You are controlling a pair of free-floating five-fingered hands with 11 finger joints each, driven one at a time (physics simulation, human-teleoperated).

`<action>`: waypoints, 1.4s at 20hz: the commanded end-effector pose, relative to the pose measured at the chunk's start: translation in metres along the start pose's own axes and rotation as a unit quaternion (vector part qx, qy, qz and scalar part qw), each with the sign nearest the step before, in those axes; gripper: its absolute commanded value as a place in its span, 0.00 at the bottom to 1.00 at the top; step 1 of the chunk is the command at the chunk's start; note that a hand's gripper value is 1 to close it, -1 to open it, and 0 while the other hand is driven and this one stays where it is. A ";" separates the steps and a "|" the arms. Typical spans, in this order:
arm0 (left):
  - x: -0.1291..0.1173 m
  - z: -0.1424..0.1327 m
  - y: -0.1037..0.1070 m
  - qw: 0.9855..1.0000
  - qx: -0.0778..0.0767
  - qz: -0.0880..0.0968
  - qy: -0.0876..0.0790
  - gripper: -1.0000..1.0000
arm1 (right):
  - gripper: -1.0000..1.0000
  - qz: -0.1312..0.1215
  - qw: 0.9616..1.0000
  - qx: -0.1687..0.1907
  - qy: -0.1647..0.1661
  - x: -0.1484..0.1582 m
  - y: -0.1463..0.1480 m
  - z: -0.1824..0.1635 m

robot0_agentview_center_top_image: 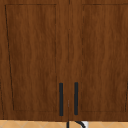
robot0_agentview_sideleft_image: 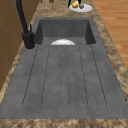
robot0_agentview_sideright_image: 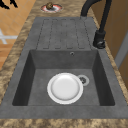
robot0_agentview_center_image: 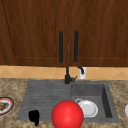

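Observation:
My left hand hovers at the front edge of the sink's drainboard, holding nothing I can make out. It appears again as black shapes over the floor, the left hand in the right side view. A red ball sits just right of it, in front of the sink. A white plate lies in the basin beside the drain. In the left side view, a dark shape that looks like my right hand is above a far plate of food.
A black faucet stands behind the sink. A red-rimmed plate with food rests on the left counter. A white dish edge shows at the right. Above hangs a wooden wall cabinet with two black handles, its doors closed.

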State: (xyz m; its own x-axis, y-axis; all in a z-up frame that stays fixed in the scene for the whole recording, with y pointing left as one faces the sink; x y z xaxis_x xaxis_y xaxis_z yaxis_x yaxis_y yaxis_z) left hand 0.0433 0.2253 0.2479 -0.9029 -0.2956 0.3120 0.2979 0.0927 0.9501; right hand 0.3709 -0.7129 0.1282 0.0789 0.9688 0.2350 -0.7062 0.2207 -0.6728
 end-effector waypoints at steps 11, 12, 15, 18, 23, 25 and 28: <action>0.000 0.000 0.000 1.000 0.000 0.000 0.000 0.50 | 1.00 -0.070 0.994 -0.086 -0.021 -0.004 -0.024 0.037; 0.000 0.000 0.000 1.000 0.000 0.000 0.000 0.50 | 1.00 -0.076 0.994 -0.079 -0.020 -0.005 -0.029 0.038; 0.000 0.000 0.000 1.000 0.000 0.000 0.000 0.50 | 1.00 -0.081 0.996 -0.024 -0.027 -0.006 -0.044 0.038; 0.000 0.000 0.000 1.000 0.000 0.000 0.000 0.50 | 1.00 -0.093 0.995 0.013 -0.035 -0.005 -0.061 0.034; 0.000 0.000 0.000 1.000 0.000 0.000 0.000 0.50 | 1.00 -0.092 0.991 0.081 -0.054 -0.002 -0.080 0.022; 0.000 0.000 0.000 1.000 0.000 0.000 0.000 0.50 | 1.00 -0.093 0.988 0.105 -0.062 -0.004 -0.081 0.018; 0.000 0.000 0.000 1.000 0.000 0.000 0.000 0.50 | 0.00 -0.091 0.988 0.096 -0.078 -0.003 -0.081 0.017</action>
State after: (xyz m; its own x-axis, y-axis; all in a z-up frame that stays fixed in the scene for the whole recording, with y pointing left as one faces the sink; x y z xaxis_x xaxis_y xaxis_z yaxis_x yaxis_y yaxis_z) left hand 0.0433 0.2253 0.2479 -0.9029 -0.2956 0.3120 0.2979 0.0927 0.9501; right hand 0.4155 -0.7347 0.1985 0.1525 0.8786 0.4525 -0.8374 0.3581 -0.4130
